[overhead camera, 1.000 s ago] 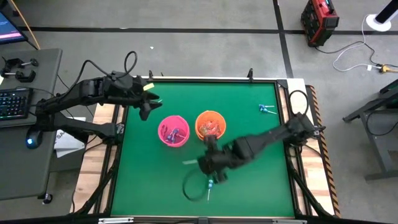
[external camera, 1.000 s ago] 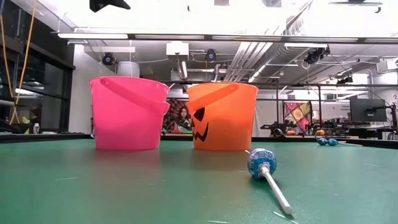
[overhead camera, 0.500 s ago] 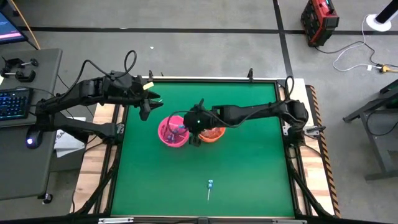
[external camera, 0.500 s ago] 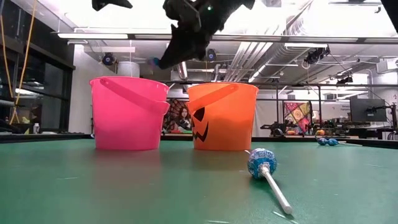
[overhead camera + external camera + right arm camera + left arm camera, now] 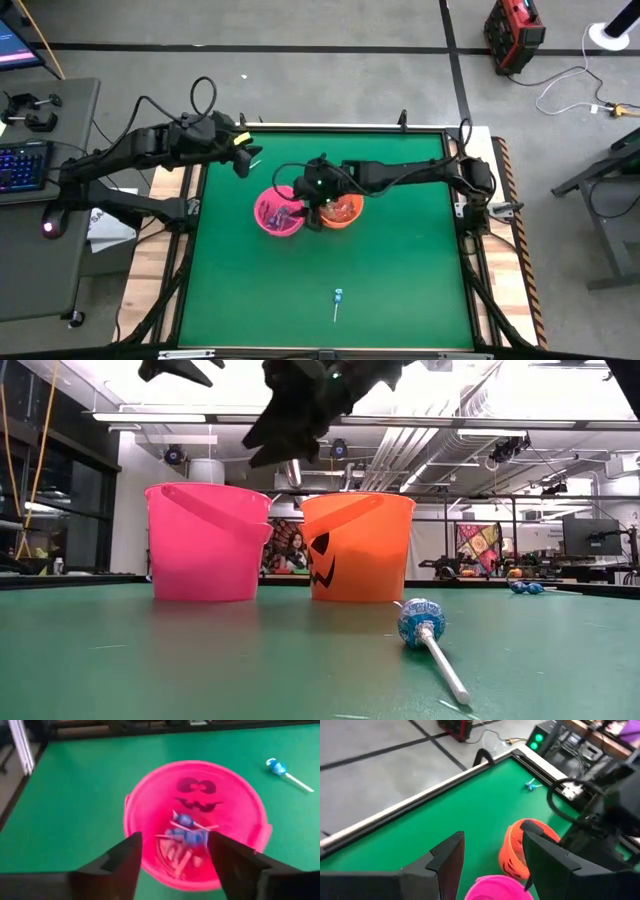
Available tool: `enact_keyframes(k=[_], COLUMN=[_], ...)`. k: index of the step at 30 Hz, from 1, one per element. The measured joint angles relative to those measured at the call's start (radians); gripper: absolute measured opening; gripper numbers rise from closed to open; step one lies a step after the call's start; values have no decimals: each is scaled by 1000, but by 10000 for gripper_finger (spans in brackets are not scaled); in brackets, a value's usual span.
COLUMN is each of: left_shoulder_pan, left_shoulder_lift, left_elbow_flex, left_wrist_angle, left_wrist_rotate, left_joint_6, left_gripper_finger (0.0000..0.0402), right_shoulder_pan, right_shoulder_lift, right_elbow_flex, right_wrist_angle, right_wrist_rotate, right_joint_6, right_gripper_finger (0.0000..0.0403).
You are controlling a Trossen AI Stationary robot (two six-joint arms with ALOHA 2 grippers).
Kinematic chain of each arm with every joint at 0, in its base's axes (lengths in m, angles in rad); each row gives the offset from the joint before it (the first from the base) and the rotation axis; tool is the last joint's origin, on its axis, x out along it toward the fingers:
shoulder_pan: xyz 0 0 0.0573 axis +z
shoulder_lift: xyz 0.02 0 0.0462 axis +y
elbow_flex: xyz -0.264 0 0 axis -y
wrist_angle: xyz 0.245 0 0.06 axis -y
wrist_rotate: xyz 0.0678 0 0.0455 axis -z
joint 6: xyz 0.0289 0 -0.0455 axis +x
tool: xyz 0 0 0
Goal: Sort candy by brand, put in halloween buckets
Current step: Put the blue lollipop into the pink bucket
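A: Where is the right gripper (image 5: 307,204), and where is the candy?

B: It hangs over the pink bucket (image 5: 278,212), at the side that faces the orange bucket (image 5: 338,203). Its two fingers (image 5: 121,861) stand apart, with nothing between them. Directly under them, inside the pink bucket (image 5: 195,820), lie blue-headed lollipops (image 5: 187,834) with white sticks, mixed with some reddish wrapped pieces.

A: And the left gripper (image 5: 245,160)?

B: It waits above the far left part of the table, a little away from the pink bucket. Its fingers (image 5: 447,862) are also apart and empty.

A: Is there candy outside the buckets?

B: Yes. One blue lollipop (image 5: 338,298) lies alone on the green table (image 5: 400,280), near the front edge, well apart from both buckets. Two more blue pieces (image 5: 429,176) lie near the far right corner. The orange bucket holds some wrapped sweets, but I cannot tell which kind.

A: What about the room?

B: The floor is grey with dark lines. A red box (image 5: 513,33) stands on it, and a keyboard (image 5: 22,165) lies on a desk at the left. In the low view, a person (image 5: 294,552) sits far behind, between the buckets.
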Motion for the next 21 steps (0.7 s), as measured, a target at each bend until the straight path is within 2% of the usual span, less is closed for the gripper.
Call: enact_keyframes(k=[3,6,11,13,16,19,21], left_shoulder_pan=[0,1,31,53,98,175,248], left_shoulder_lift=[20,48,106,134,185,245,292], left_elbow_flex=[0,0,0,0,0,0,0], left_wrist_angle=[0,-1,6,24,75,136,198], left_wrist_rotate=[-14,-34,-60,-74,-59,68,216], left_joint_6=[-48,-66,6,54,162,333,449], left_gripper_finger=[190,190,190,190,190,190,190], right_shoulder_pan=[-48,-123,-309,-393,-504,-585,-617], right_shoulder_lift=[-28,-87,-243,-325,-450,-553,-600], right_elbow_flex=[57,59,-64,-165,-342,-512,-599], right_wrist_angle=[-147,-260,-367,-364,-364,-439,-520], right_wrist_rotate=[-4,13,13,25,109,176,180], right_joint_6=[-100,-186,-207,-159,15,233,342], right_gripper_finger=[244,251,252,252,252,252,252])
